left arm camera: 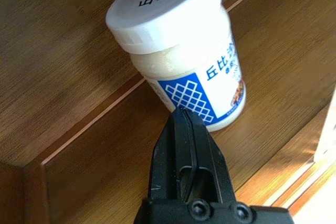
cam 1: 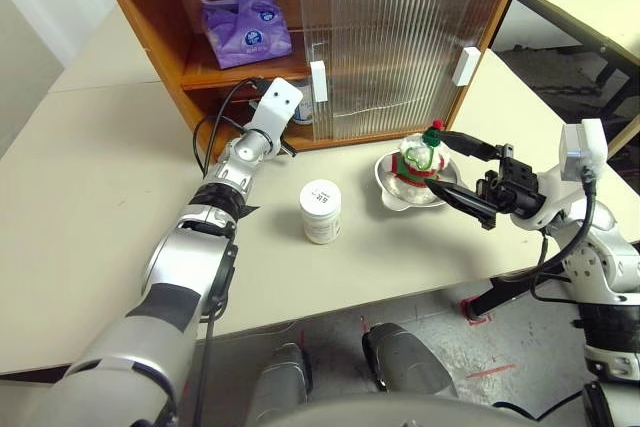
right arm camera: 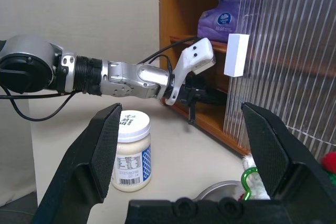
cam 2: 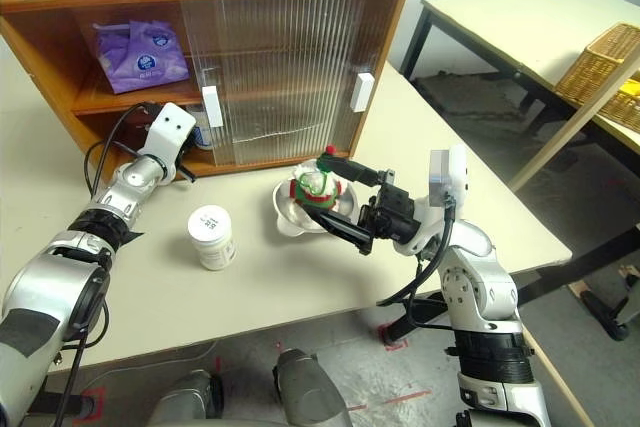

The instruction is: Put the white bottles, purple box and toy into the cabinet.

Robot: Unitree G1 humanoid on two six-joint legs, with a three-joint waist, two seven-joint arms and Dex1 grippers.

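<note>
Inside the cabinet (cam 1: 180,27) the purple box (cam 1: 247,32) and one bottle (left arm camera: 178,51) are stowed; left gripper (left arm camera: 184,124) closed empty, right gripper (cam 1: 455,169) spread empty; second bottle (cam 1: 321,211) and toy (cam 1: 422,160) remain.

Both arms are covered in shiny silver shells, with black ribbed rings at the joints. A white camera box is fixed on the left wrist (cam 1: 277,105) and another on the right wrist (cam 1: 582,150). Thin black cables are looped along both arms. Black pointed fingers (left arm camera: 185,150), with small screws at their base, are seen.
</note>
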